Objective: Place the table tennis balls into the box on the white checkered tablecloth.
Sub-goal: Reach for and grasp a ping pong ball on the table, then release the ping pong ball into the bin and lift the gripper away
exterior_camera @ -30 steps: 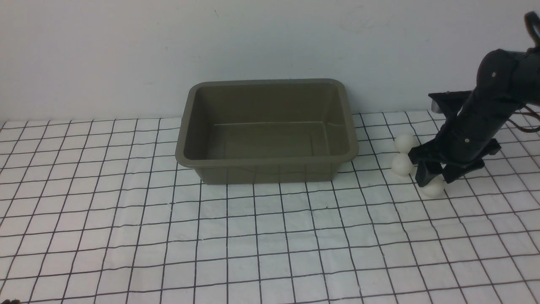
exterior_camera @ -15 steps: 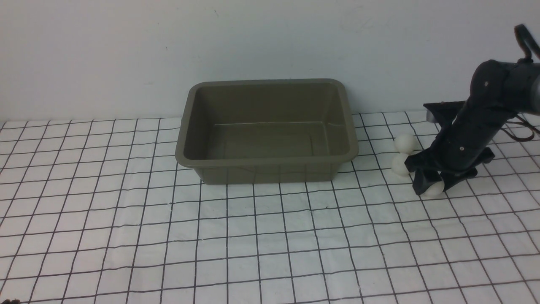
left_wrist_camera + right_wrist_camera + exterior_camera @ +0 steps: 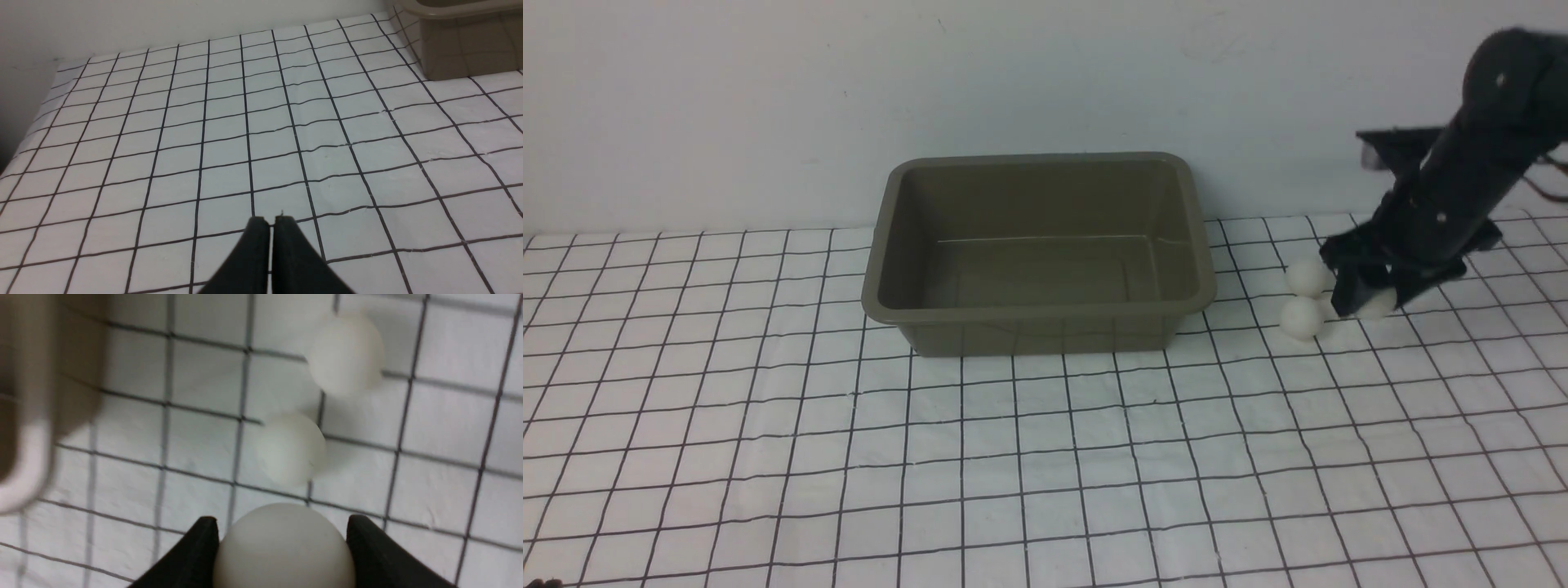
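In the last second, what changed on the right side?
The right gripper closed on the nearest ball and lifted it straight up off the tablecloth. The middle ball, the far ball and the box stayed put.

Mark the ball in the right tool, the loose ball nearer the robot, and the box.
held ball [image 3: 284, 547], right wrist view, middle of its face.
loose ball nearer the robot [image 3: 1301, 318], front view, its centre.
box [image 3: 1037, 311], front view, near rim.
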You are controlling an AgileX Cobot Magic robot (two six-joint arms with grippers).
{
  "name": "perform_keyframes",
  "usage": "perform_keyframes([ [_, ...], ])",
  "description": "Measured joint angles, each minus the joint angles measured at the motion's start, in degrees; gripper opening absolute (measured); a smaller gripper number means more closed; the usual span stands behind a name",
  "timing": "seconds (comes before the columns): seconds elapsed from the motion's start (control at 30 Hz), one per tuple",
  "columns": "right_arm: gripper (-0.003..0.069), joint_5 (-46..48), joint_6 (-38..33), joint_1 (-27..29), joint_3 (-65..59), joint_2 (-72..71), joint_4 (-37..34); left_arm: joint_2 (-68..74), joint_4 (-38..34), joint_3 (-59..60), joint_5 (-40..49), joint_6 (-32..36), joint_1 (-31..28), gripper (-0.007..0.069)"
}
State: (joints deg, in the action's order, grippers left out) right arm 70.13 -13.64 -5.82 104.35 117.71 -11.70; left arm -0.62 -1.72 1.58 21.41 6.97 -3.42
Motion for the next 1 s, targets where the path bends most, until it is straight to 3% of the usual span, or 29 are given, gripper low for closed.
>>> perform_keyframes([
  [0.5,0.0362,-4.34,0.14,-18.84,14.58,6.05,3.89,0.0,0.0,0.0,0.0,0.0,0.0,-0.0004],
  [1.0,0.0409,-10.7,0.87,-21.22,15.14,12.7,8.57,0.0,0.0,0.0,0.0,0.0,0.0,-0.0004],
])
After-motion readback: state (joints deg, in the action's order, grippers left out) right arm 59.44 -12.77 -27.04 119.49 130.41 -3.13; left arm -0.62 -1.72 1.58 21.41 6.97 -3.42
